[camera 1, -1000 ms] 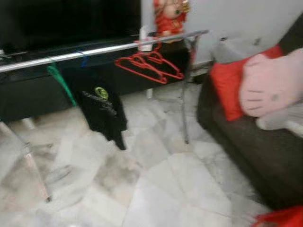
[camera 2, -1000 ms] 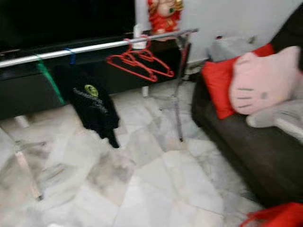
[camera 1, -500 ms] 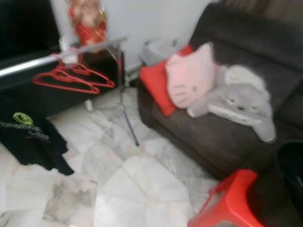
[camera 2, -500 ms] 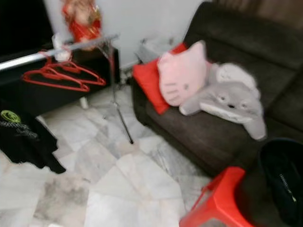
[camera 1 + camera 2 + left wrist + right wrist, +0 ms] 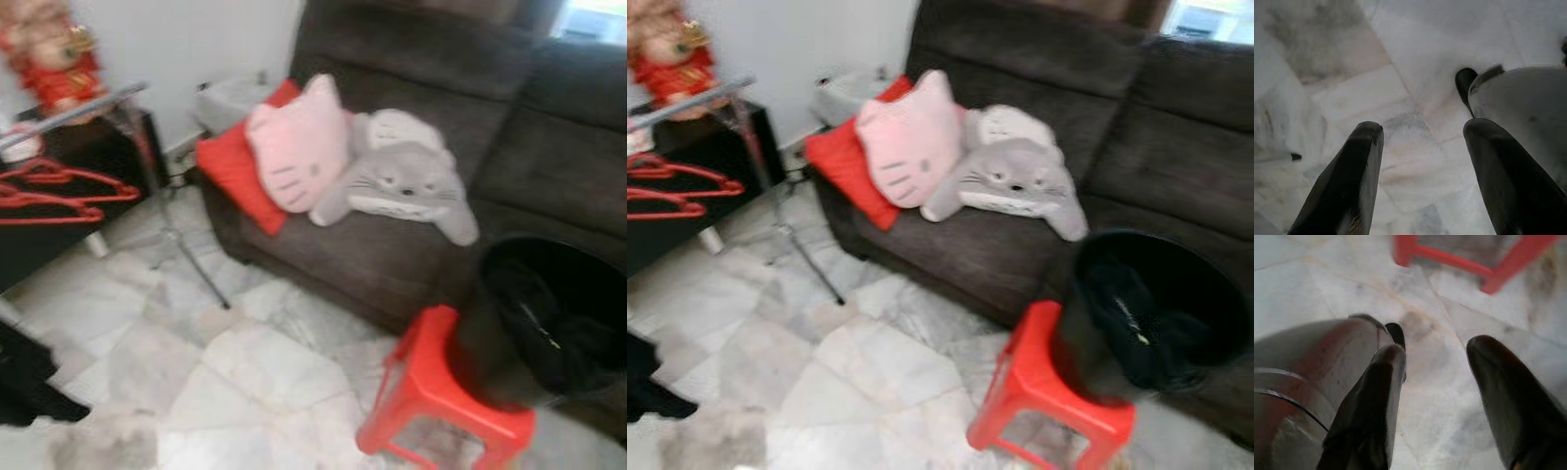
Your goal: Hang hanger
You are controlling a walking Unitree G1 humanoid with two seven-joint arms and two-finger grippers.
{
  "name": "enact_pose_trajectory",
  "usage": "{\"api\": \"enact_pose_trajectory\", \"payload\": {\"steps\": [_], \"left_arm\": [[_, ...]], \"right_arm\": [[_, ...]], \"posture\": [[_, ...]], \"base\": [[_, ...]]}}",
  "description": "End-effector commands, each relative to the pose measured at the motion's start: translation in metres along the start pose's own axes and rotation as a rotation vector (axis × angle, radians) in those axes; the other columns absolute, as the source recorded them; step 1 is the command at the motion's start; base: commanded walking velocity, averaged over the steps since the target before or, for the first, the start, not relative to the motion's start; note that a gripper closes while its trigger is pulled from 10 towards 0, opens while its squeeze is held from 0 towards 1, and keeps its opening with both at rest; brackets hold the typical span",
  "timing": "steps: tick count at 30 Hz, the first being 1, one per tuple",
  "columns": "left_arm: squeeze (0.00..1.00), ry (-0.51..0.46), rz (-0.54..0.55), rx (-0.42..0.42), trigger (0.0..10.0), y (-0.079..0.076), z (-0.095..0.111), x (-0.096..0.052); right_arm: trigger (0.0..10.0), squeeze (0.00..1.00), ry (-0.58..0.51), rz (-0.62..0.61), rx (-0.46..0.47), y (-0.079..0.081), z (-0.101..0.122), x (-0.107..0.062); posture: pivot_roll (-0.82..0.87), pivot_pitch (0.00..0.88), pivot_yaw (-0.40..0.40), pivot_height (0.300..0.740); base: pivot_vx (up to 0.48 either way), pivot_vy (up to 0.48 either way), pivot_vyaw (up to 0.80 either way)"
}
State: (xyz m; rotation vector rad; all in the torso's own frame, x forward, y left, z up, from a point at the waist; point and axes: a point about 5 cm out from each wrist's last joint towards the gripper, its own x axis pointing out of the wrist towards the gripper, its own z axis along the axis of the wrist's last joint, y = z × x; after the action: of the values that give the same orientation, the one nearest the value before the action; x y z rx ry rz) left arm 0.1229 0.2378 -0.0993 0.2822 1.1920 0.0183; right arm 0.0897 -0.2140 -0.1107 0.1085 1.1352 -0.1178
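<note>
A: Where are the red hangers [image 5: 59, 196]?

B: Far left of the frame, on the rail [image 5: 73, 110]. Left gripper [image 5: 1420, 161] and right gripper [image 5: 1435, 396] hang over the floor, jaws spread, holding nothing.

A: Risk?

B: Clipping the red stool [image 5: 446, 397], lower right.
</note>
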Motion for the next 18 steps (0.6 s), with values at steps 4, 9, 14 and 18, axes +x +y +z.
{"api": "enact_pose_trajectory", "payload": {"steps": [4, 9, 14, 18], "left_arm": [[0.0, -0.007, -0.013, 0.015, 10.0, -0.006, 0.004, 0.001], [0.0, -0.008, -0.002, 0.008, 10.0, 0.001, 0.004, 0.0], [0.0, -0.012, 0.006, 0.009, 10.0, 0.009, 0.005, 0.0], [0.0, -0.016, 0.01, 0.009, 10.0, 0.011, 0.007, 0.0]], "right_arm": [[10.0, 0.0, -0.005, -0.016, -0.013, -0.007, 0.003, -0.001], [10.0, 0.0, -0.008, -0.017, -0.002, -0.006, 0.003, 0.0], [10.0, 0.0, -0.013, -0.013, -0.002, -0.004, 0.004, 0.0], [10.0, 0.0, -0.018, -0.012, 0.009, -0.003, 0.005, 0.0]], "posture": [[-0.11, 0.0, 0.0, 0.74], [-0.11, 0.0, 0.007, 0.74], [-0.11, 0.0, 0.013, 0.74], [-0.11, 0.0, 0.02, 0.74]], "base": [[0.0, 0.0, -0.74], [0.0, 0.0, -0.74], [0.0, 0.0, -0.74], [0.0, 0.0, -0.74]]}}
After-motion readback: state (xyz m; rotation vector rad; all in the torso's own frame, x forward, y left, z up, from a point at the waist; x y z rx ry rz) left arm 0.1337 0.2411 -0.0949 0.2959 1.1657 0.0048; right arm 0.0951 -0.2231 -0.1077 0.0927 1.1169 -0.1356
